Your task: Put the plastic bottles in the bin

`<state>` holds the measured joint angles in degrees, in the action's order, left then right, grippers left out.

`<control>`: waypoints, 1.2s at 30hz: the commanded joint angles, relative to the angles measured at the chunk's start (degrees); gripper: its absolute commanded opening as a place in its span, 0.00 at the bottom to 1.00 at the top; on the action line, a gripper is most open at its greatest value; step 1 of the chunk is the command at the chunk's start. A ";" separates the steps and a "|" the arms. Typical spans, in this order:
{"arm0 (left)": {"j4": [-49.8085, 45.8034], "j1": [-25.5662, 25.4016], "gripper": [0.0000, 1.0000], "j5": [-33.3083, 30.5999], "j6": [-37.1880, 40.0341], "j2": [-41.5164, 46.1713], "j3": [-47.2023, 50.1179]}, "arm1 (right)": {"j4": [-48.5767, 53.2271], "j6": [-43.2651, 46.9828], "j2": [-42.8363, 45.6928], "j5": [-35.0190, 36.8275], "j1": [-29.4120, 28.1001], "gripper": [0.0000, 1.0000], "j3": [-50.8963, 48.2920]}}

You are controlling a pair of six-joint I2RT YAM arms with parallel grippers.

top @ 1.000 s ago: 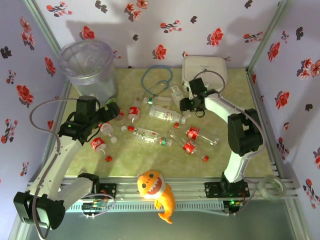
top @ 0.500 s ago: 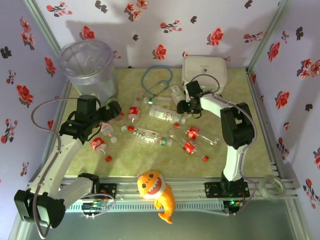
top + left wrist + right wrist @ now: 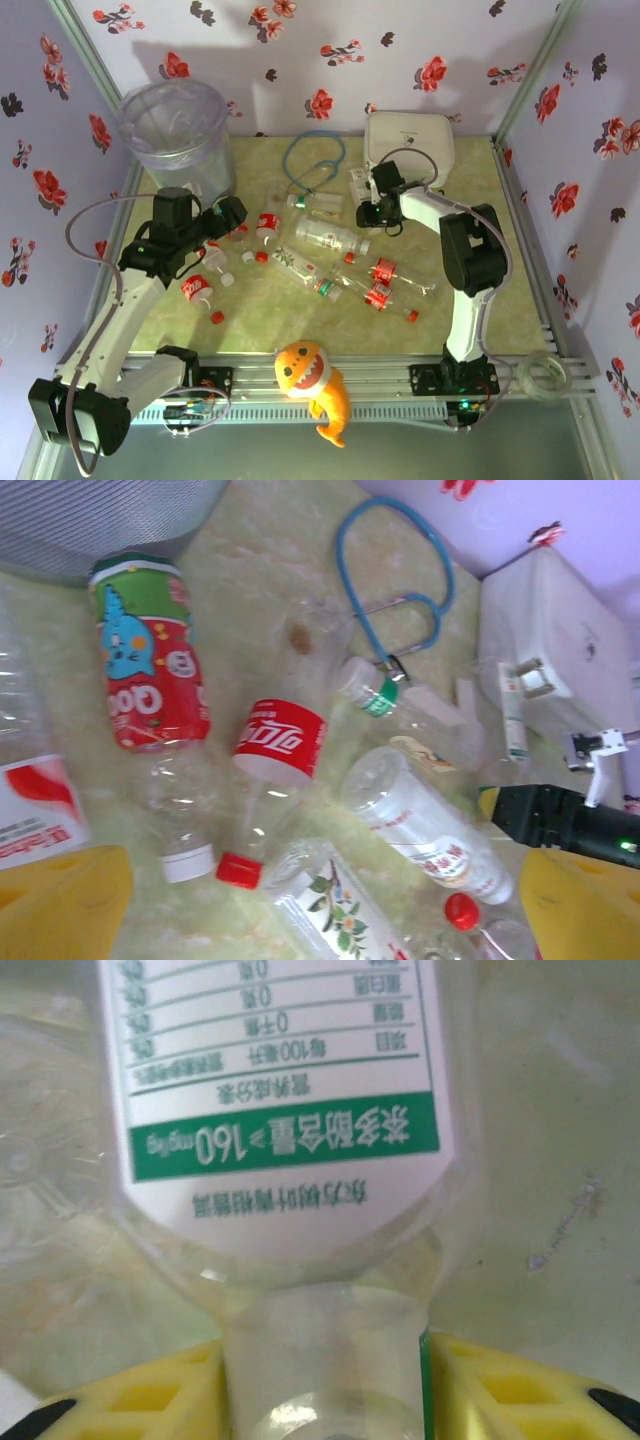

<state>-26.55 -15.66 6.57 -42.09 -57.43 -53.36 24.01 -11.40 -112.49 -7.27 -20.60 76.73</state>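
On the near half of the tabletop (image 3: 470,300), loose bottles (image 3: 385,272) are strewn about. Just beyond them the right tool (image 3: 322,1360) is seen pinching the neck of a white-and-green-labelled bottle (image 3: 280,1110). Its long axis runs straight out from the jaws, toward the back, beside the white case (the body appears to rest on the tabletop). The left tool (image 3: 320,885) is spread wide above a red-labelled bottle (image 3: 280,742), which lies lengthwise between the fingers (image 3: 60,905), cap toward the camera. The bin (image 3: 175,125) stands at the far left corner, well apart from the pinched bottle. The left arm is judged the nearer to it, so a long carry across is called for.
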 commanded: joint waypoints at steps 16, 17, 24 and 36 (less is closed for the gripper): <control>37.68 -15.01 1.00 15.20 -15.05 -22.29 -5.88 | -5.59 -4.82 23.86 -15.78 -2.72 0.39 -8.56; 39.02 -15.54 1.00 15.29 -16.19 -23.92 -6.25 | -7.90 -5.58 24.30 -17.37 -3.28 0.39 -9.69; 42.25 -17.23 1.00 16.50 -19.41 -31.69 -9.23 | -13.51 -6.36 25.11 -20.76 -6.93 0.39 -11.46; 38.32 -18.79 0.85 16.71 -18.55 -36.90 -13.09 | -17.06 -5.67 24.55 -21.87 -10.40 0.39 -11.57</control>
<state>11.53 -33.87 21.91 -60.49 -93.71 -64.53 9.15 -17.17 -88.92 -27.31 -30.13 65.52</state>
